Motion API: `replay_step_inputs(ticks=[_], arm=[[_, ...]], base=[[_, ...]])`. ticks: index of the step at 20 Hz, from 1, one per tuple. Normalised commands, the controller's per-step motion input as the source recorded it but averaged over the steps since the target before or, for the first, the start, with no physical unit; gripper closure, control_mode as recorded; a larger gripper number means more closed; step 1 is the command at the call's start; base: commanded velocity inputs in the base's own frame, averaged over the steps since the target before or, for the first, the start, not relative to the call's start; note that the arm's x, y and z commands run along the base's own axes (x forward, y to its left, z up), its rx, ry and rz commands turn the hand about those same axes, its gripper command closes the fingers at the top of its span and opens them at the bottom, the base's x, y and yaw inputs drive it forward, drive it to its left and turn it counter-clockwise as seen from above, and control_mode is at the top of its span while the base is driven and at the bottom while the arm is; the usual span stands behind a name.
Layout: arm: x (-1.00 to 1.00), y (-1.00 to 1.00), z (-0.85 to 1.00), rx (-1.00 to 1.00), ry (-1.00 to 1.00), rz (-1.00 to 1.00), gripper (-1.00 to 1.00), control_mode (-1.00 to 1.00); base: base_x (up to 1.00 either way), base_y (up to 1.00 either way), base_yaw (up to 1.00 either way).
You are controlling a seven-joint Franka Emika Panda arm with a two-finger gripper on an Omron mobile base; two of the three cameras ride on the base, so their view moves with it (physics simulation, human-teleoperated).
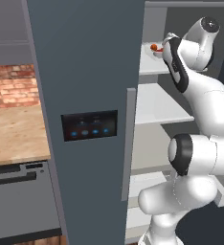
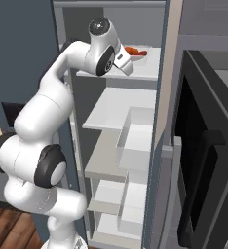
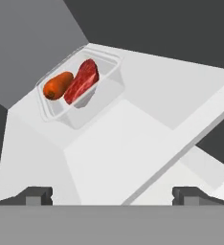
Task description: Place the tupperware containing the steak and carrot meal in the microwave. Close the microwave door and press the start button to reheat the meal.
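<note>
The tupperware (image 3: 80, 88) is a clear shallow tray on the fridge's top shelf (image 3: 147, 86), at the upper left of the hand view. It holds the steak and carrot meal: a red steak (image 3: 84, 80) beside an orange carrot (image 3: 58, 85). My gripper (image 3: 115, 195) is open and short of the tray, with nothing between its fingertips (image 3: 39, 194). From the right base view, the tupperware (image 2: 135, 52) lies just past my hand on that shelf; the left base view shows the tupperware (image 1: 155, 49) beside my wrist. The microwave door (image 2: 203, 146) stands open at the right.
The blue-grey fridge door (image 1: 85, 95) with its dark control panel (image 1: 89, 125) stands closed left of the arm. White shelves (image 2: 121, 114) and drawers (image 2: 135, 146) fill the fridge below the top shelf. A wooden counter (image 1: 13, 134) lies at far left.
</note>
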Motion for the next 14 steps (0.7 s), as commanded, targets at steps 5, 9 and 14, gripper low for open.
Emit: replay_step_inputs(ticks=[5,9,14], arm=[[0.18,-0.14,-0.01,0.0,0.0,0.02,-1.0,-1.0],[0.14,-0.14,0.0,0.0,0.0,0.0,-1.0,-1.0],[0.18,-0.1,0.0,0.0,0.0,0.01,-1.0,-1.0]], base=[[0.0,0.0,0.0],[0.0,0.0,0.0],[0.0,0.0,0.0]])
